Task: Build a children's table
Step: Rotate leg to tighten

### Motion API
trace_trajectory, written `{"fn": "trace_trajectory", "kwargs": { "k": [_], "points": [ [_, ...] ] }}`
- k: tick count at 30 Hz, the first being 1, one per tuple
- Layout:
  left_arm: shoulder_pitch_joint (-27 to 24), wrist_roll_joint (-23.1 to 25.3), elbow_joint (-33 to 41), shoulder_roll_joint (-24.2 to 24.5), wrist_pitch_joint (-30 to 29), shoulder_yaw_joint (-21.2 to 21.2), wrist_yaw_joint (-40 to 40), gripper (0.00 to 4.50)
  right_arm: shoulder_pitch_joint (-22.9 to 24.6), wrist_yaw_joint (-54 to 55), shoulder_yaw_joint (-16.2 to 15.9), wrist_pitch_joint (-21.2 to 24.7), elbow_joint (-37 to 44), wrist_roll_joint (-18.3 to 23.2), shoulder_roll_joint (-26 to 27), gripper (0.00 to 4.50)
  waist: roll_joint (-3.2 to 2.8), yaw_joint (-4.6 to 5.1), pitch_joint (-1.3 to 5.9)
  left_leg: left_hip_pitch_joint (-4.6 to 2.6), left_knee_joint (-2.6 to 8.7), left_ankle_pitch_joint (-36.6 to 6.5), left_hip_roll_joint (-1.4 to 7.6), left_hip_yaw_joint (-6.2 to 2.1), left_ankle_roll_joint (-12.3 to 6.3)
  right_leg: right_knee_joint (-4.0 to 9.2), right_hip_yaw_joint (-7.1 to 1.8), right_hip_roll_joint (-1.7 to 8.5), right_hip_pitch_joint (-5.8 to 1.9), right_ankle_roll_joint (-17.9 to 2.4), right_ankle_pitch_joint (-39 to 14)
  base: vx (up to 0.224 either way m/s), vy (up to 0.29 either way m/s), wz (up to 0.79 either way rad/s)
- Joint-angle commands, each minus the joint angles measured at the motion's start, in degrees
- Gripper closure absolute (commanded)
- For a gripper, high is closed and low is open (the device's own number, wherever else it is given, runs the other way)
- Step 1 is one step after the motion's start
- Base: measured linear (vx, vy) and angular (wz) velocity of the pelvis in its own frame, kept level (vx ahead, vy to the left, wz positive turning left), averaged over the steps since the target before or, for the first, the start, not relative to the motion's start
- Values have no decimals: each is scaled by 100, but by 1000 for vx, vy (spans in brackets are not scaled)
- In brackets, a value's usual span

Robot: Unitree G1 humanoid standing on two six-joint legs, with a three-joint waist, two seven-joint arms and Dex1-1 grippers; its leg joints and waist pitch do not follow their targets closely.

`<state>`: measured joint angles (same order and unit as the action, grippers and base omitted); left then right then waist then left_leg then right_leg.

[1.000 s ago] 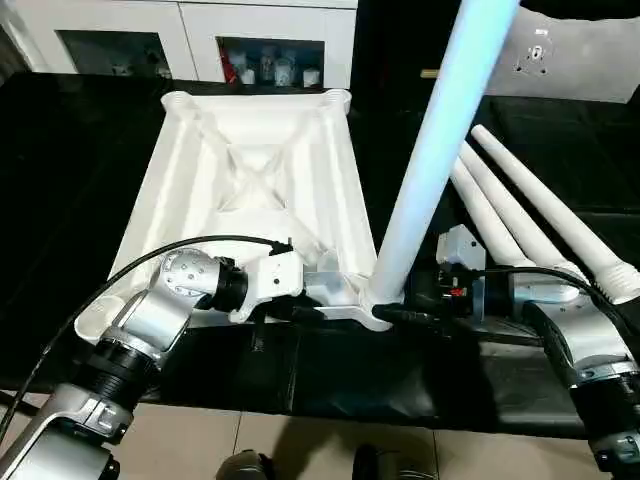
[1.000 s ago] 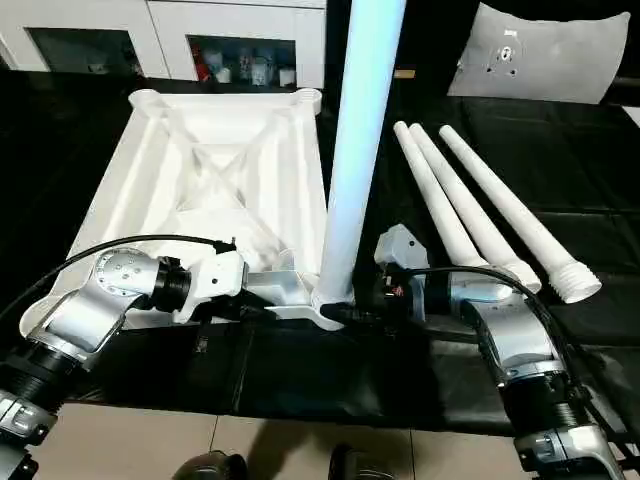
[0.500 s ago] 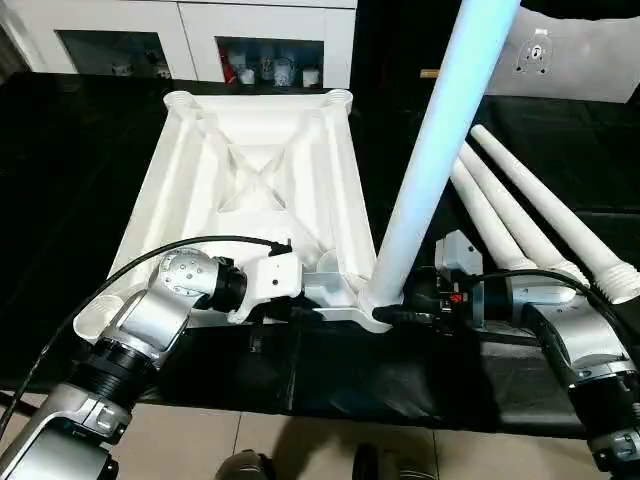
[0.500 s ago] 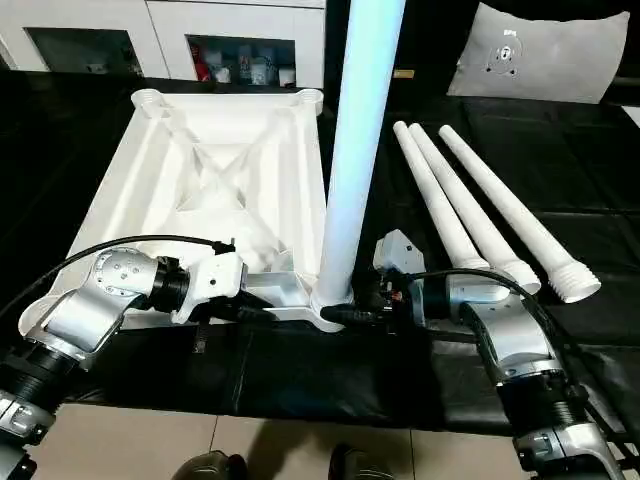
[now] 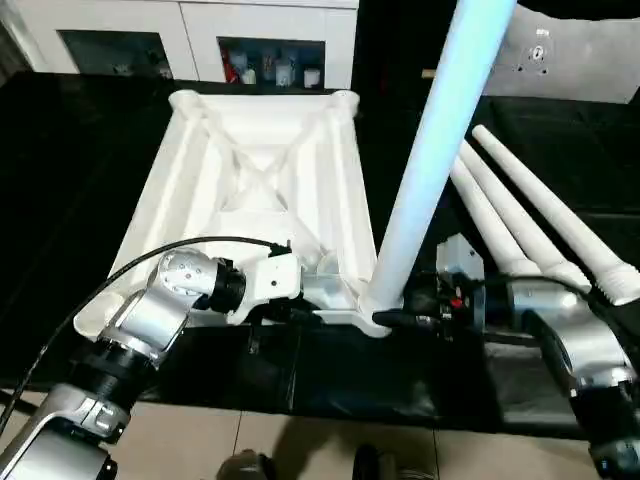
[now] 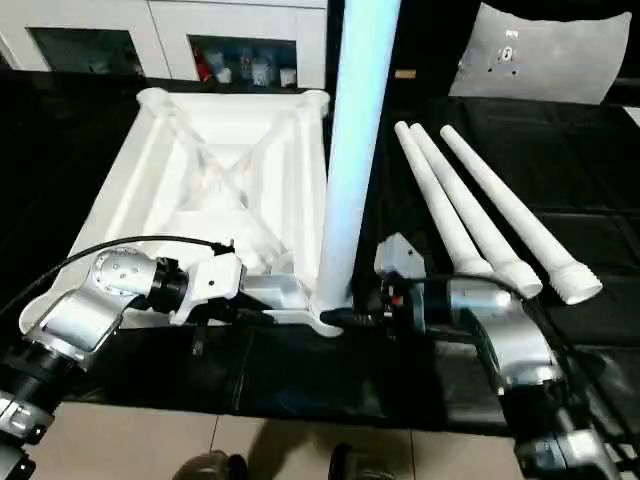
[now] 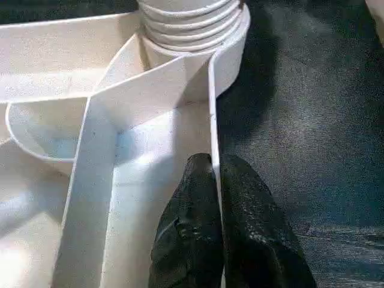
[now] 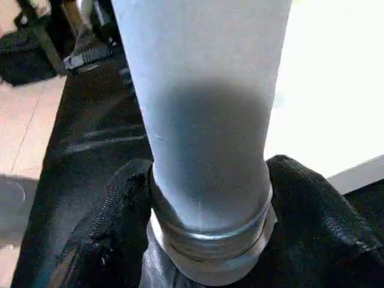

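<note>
The white table top point(image 5: 255, 190) lies upside down on the black cloth, its X ribs facing up. One leg point(image 5: 430, 150) stands upright in the near right corner socket point(image 7: 228, 54), with its threads point(image 7: 189, 24) showing above the socket's rim. My left gripper point(image 7: 216, 163) is shut on the top's near rim wall, one finger on each side of it, a little left of that socket. My right gripper point(image 8: 210, 168) is shut around the leg's base, just above the collar point(image 8: 210, 240). Three loose legs point(image 6: 480, 210) lie side by side to the right.
A white cabinet point(image 5: 200, 35) with glass doors stands behind the table. A grey panel point(image 6: 540, 55) leans at the back right. The black table's front edge point(image 6: 300, 415) runs close under my arms, with tiled floor below it.
The camera has hardly shifted, so the whole picture is almost the same. Both grippers keep their holds and the leg stays upright in its socket.
</note>
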<state>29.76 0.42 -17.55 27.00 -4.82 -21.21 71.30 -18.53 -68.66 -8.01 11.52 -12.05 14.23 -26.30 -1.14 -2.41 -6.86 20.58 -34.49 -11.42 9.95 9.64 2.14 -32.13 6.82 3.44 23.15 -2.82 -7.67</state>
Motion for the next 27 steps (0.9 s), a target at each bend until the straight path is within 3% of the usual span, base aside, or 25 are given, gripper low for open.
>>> {"fn": "trace_trajectory", "kwargs": {
  "k": [1, 7, 12, 13, 14, 16, 19, 21, 23, 27],
  "points": [
    [36, -78, 363, -219, -328, 46, -325, 450, 137, 292, -109, 206, 377, 231, 292, 183, 1, 18, 490, -40, 395, -805, 368, -115, -516, 370, -373, 539, -362, -960, -2060, 0, 0, 0],
    [73, 37, 776, -809, -1164, 70, -1121, 450, 391, 1765, -127, 792, 791, 105, 1230, 186, -1, 146, 437, -32, 396, -1018, 286, -131, -341, 494, -314, 528, -357, -640, -2794, 0, 0, 0],
    [214, 334, 794, -1385, -1751, 103, -2047, 450, 398, 2869, -173, 958, 755, -324, 1933, 188, -41, 243, 407, -58, 385, -1177, 256, -133, -317, 578, -277, 501, -297, -441, -3130, 0, 0, 0],
    [293, 472, 731, -1695, -2042, 169, -2594, 450, 302, 3526, -81, 1016, 614, -491, 2279, 188, -16, 262, 415, -59, 379, -1236, 244, -141, -289, 594, -254, 508, -316, -401, -3212, 0, 0, 0],
    [345, 565, 653, -1924, -2197, 226, -2980, 450, 195, 4018, 43, 1032, 446, -581, 2525, 188, -34, 291, 397, -80, 379, -1282, 255, -140, -246, 602, -252, 506, -277, -405, -3269, 0, 0, 0],
    [403, 650, 540, -2272, -2353, 340, -3504, 450, 7, 4677, 252, 1079, 175, -665, 2848, 188, -43, 338, 413, -92, 362, -1376, 235, -157, -214, 631, -216, 504, -285, -357, -3327, 0, 0, 0],
    [471, 710, 431, -2491, -2379, 425, -3856, 450, -183, 5185, 407, 1010, -80, -798, 3020, 188, -43, 380, 454, -22, 374, -1158, 250, -168, -380, 570, -252, 507, -329, -435, -2800, 0, 0, 0],
    [502, 754, 416, -2476, -2389, 407, -3856, 450, -220, 5233, 586, 908, -147, -624, 3103, 188, -26, 366, 477, -17, 368, -1034, 230, -144, -510, 542, -279, 509, -325, -495, -2608, 0, 0, 0],
    [501, 797, 448, -2434, -2392, 383, -3782, 450, -207, 5335, 701, 888, -131, -641, 3125, 132, -40, 335, 501, 22, 368, -756, 250, -143, -632, 482, -300, 509, -345, -602, -2224, 0, 0, 0],
    [405, 867, 525, -2280, -2333, 292, -3577, 450, -112, 5466, 822, 821, -52, -816, 3046, 105, -53, 327, 502, 49, 374, -673, 265, -144, -682, 452, -304, 521, -360, -710, -2055, 0, 0, 0]
  ]
}}
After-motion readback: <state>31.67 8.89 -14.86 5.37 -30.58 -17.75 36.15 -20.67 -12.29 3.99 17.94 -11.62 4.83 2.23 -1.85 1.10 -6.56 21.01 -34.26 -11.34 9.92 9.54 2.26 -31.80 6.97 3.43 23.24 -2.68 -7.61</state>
